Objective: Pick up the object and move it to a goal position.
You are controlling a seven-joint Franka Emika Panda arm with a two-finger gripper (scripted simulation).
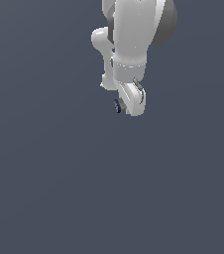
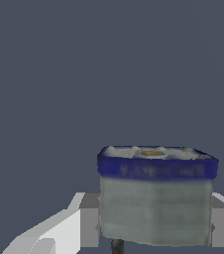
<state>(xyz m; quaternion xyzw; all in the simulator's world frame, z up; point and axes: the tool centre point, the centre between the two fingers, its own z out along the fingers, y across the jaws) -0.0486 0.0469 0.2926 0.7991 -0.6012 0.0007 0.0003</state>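
The object [image 2: 156, 198] fills the lower part of the wrist view: a grey-olive body with a dark-blue rim around a pale top. It sits between my two fingers [image 2: 88, 223], which press on both of its sides. In the exterior view the object [image 1: 118, 105] is only a tiny dark-blue curved piece at the tip of the white gripper [image 1: 125, 106]. The gripper hangs from the arm and is shut on it. The arm hides most of the object there. I see no goal marker in either view.
Plain dark grey-blue ground fills both views. The white arm [image 1: 129, 44] comes down from the top middle of the exterior view.
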